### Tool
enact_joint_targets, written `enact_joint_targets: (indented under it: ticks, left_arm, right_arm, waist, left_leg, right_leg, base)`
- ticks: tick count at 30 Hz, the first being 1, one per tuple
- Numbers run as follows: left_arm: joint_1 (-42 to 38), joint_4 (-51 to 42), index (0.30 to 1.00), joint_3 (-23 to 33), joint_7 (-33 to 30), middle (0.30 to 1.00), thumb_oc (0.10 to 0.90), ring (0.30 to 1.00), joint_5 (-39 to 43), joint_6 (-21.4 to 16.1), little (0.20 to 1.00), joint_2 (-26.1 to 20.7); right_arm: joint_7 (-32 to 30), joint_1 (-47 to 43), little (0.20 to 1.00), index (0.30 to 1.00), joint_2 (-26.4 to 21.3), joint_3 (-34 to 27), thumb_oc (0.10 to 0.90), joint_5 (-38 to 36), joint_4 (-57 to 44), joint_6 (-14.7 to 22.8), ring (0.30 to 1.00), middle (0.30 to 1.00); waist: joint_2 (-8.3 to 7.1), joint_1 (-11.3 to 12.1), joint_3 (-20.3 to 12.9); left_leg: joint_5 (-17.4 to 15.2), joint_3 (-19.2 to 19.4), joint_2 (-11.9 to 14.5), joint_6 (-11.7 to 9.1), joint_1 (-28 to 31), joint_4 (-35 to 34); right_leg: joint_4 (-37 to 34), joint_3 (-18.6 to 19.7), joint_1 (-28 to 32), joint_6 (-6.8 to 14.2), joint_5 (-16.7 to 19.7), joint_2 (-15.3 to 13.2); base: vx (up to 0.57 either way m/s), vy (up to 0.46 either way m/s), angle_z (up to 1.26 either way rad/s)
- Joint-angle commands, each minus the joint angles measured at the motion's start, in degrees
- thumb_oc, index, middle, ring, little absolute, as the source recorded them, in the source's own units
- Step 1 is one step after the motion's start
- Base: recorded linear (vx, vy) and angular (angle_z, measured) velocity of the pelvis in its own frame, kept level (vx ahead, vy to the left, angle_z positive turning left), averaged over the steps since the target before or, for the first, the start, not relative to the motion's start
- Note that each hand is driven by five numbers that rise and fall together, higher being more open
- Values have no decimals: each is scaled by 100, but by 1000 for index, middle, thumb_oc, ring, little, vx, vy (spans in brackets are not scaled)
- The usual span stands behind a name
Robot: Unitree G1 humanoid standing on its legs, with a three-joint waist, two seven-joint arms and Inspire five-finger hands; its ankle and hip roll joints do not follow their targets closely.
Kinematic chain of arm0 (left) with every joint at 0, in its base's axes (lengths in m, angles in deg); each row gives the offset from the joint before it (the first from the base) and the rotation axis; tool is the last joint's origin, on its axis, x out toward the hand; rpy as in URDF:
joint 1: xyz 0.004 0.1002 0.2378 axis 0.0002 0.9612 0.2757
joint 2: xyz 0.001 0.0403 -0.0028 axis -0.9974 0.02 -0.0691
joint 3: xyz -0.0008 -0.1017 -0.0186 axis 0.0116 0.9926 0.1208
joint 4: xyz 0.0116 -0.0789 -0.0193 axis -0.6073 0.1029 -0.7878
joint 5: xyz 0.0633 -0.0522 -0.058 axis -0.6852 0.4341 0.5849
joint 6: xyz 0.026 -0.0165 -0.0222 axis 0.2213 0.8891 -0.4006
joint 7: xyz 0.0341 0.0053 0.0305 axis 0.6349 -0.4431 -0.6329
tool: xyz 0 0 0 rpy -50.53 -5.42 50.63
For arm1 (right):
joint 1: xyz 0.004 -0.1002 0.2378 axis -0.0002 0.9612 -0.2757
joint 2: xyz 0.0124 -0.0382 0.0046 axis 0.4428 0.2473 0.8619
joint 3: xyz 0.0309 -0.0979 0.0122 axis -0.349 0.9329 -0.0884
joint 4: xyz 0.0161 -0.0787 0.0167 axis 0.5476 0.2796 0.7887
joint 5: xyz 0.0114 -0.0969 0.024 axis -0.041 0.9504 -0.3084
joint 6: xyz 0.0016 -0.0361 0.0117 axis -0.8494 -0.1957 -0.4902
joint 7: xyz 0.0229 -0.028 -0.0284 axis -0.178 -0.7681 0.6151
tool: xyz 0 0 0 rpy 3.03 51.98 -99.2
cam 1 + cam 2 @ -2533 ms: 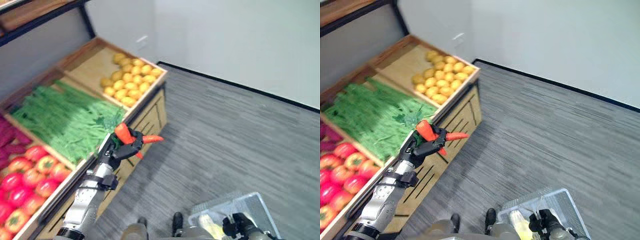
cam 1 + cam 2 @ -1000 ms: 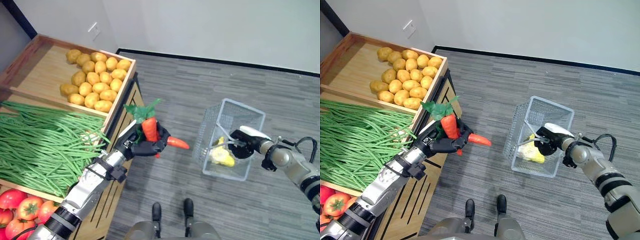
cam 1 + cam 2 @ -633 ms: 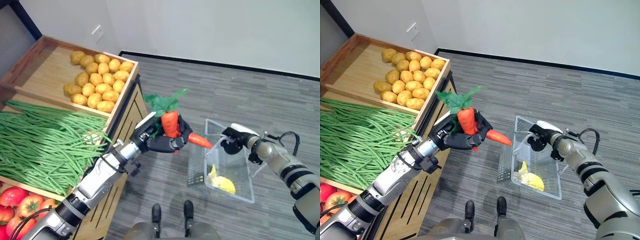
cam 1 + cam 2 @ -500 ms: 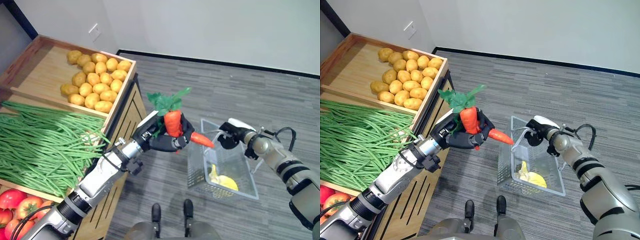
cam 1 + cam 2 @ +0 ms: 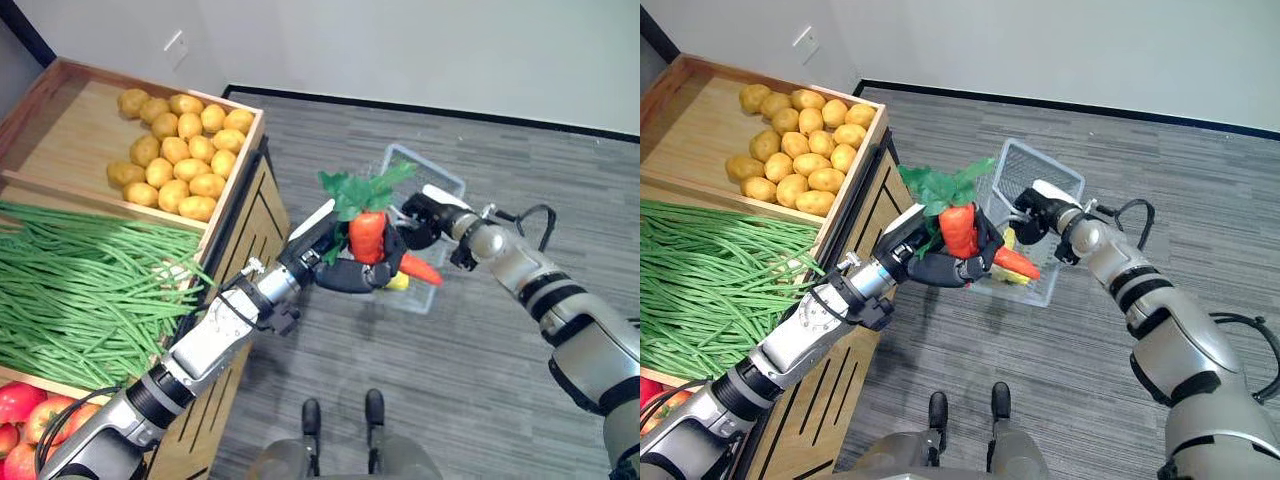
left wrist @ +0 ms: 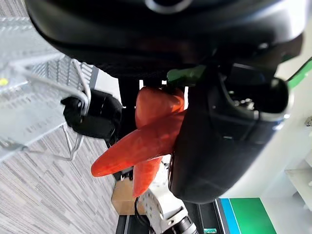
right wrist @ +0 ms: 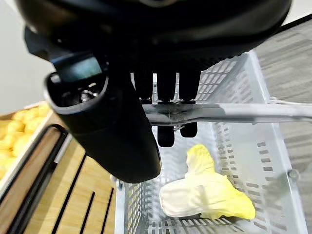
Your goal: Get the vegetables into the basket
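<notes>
My left hand [image 5: 340,275] is shut on a bunch of orange carrots [image 5: 368,236] with green leaves and holds them in the air beside the stand. The carrots [image 6: 146,141] point towards the light grey plastic basket [image 5: 1016,174], right at its near edge. My right hand [image 5: 418,218] is shut on the basket's handle [image 7: 219,113] and holds the basket up off the floor, tilted. A yellow-white leafy vegetable [image 7: 204,195] lies inside the basket. My right hand's fingers [image 7: 165,87] are curled over the handle.
A wooden stand at the left holds crates of potatoes [image 5: 180,140], green beans [image 5: 80,290] and tomatoes [image 5: 20,410]. Grey floor [image 5: 520,420] spreads to the right, bounded by a white wall with a black skirting.
My right hand has lifted the basket up and to the left, towards the carrots. My left hand has carried the carrots right, up to the basket. The camera has shifted too.
</notes>
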Motion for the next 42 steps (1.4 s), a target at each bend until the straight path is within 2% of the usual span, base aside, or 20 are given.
enact_joint_targets:
  ticks: [1,10,16,21,24,25,28,32,35,42]
  left_arm:
    - [-625,-458,300,-147,-84,300,400,300,-31,-506,300,17]
    - [-587,-435,300,-512,133,300,400,300,-8,-384,300,-37]
    - [-558,-262,300,-711,200,300,400,300,-195,-338,300,-101]
    - [-698,-140,300,-837,104,300,400,300,-721,-363,300,-173]
    - [-1002,-38,300,-980,-79,300,400,300,-1610,-421,300,-197]
    - [-1006,-33,300,-986,-85,300,400,300,-1618,-424,300,-192]
    - [-1368,97,300,-1159,-180,300,400,300,-2167,-412,300,-4]
    - [-1489,186,300,-1229,-247,300,400,300,-2287,-426,300,155]
    - [-1735,469,300,-1288,-458,300,400,300,-2571,-375,300,542]
    - [-1764,996,300,-1335,-694,300,400,300,-2926,-308,300,871]
  right_arm:
    - [-559,-1477,300,300,249,41,400,-243,55,368,300,300]
    - [-760,-1885,300,300,426,112,400,-51,442,383,300,300]
    - [-681,-1905,300,300,482,160,400,-151,201,373,300,300]
    - [-615,-1899,300,300,533,188,400,-288,146,339,300,300]
    - [-601,-1907,300,300,569,157,400,-392,77,314,300,300]
    - [-601,-1906,300,300,566,156,400,-392,76,312,300,300]
    - [-607,-1923,300,300,651,137,400,-410,19,297,300,300]
    - [-612,-1924,300,300,696,156,400,-379,-1,281,300,300]
    - [-667,-1988,300,300,912,148,400,-404,42,240,300,300]
    - [-762,-2115,300,300,1088,137,400,-495,-23,208,300,300]
  waist:
    - [-579,5,-411]
    - [-572,23,-437]
    - [-581,-21,-430]
    - [-600,-39,-441]
    - [-612,-69,-455]
    - [-612,-68,-454]
    - [-626,-108,-456]
    - [-631,-134,-457]
    - [-641,-176,-446]
    - [-654,-220,-428]
  left_leg:
    - [-100,-101,409,-416,-147,-17]
    - [-106,-110,406,-407,-147,-17]
    - [-109,-94,427,-412,-136,-17]
    - [-126,-78,438,-408,-113,-17]
    - [-137,-78,440,-404,-104,-17]
    - [-137,-80,440,-404,-104,-17]
    - [-149,-70,447,-399,-101,-17]
    - [-154,-71,447,-397,-101,-17]
    - [-148,-38,460,-401,-112,-17]
    - [-144,-3,497,-411,-126,-17]
  right_leg:
    - [34,419,4,697,-85,-792]
    - [32,428,-1,686,-100,-789]
    - [39,451,-8,672,-110,-765]
    - [40,469,-4,671,-115,-755]
    - [39,458,13,678,-132,-755]
    - [39,456,13,678,-132,-756]
    - [44,464,17,684,-140,-756]
    - [44,463,16,689,-138,-755]
    - [44,493,-19,703,-126,-743]
    - [48,543,-55,683,-111,-712]
  base:
    - [-1,-3,-4]
    - [4,0,-2]
    - [0,0,0]
    - [0,0,0]
    - [0,0,0]
    - [0,0,0]
    - [0,0,0]
    - [0,0,0]
    - [0,0,0]
    - [0,0,0]
